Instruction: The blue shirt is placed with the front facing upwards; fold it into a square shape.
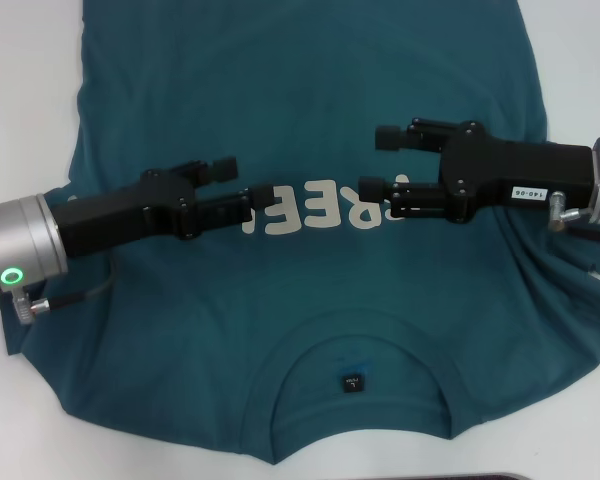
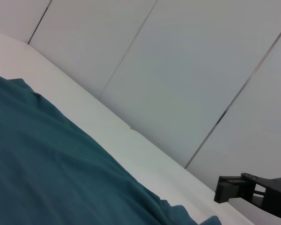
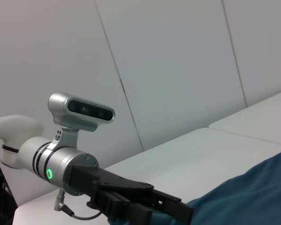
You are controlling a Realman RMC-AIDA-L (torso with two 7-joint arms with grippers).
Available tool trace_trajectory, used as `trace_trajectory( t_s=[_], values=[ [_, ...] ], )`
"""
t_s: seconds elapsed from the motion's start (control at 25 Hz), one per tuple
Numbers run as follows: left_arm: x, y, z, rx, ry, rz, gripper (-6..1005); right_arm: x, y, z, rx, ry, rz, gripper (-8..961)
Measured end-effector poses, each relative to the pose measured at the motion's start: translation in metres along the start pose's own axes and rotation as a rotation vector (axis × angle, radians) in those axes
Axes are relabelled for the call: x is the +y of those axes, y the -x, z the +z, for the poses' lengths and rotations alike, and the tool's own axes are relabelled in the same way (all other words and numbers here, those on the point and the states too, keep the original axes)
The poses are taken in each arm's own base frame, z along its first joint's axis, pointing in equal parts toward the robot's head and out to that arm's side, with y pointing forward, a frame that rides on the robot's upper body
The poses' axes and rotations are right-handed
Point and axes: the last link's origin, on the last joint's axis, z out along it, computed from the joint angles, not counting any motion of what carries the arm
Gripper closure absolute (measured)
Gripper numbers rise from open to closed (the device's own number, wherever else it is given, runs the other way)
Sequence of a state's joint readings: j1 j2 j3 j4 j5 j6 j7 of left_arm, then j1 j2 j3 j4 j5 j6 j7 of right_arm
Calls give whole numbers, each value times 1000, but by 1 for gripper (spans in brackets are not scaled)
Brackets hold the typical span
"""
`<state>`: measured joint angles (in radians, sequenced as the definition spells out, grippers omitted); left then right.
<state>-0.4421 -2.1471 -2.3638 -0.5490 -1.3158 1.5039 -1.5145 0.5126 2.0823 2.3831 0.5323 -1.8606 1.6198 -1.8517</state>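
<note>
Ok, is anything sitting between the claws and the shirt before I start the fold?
Nothing visible. Both the left claw and right claw are open over the chest lettering of the shirt, which lies spread flat with no other object on it.

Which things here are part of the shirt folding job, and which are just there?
In the job:
blue shirt
left gripper
right gripper

Just there:
white table
grey wall panels

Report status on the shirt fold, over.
Left gripper and right gripper both open, facing each other above the chest lettering. Blue shirt flat, front up, unfolded, collar nearest the robot. Nothing in the way.
</note>
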Motion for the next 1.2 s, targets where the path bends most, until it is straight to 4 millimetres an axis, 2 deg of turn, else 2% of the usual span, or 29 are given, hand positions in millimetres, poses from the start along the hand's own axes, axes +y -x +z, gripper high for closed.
trace_trajectory(
  t_s=[0.56,0.76,0.96,1.08,1.12,1.2],
  values=[
    [5,-1,0,-31,48,77,124,-1,0,-1,1,-3,5,121],
    [3,-2,-4,-30,40,57,125,-1,0,-1,-1,-7,4,122],
    [-9,-3,-31,-33,-30,-50,126,-3,1,-2,-3,-16,3,123],
    [-16,-3,-53,-39,-75,-103,125,-3,1,-3,-8,-22,3,124],
    [-19,-3,-65,-43,-101,-127,125,-4,1,-3,-9,-23,4,124],
    [-20,-3,-73,-46,-117,-140,125,-4,2,-3,-11,-25,2,124]
  ],
)
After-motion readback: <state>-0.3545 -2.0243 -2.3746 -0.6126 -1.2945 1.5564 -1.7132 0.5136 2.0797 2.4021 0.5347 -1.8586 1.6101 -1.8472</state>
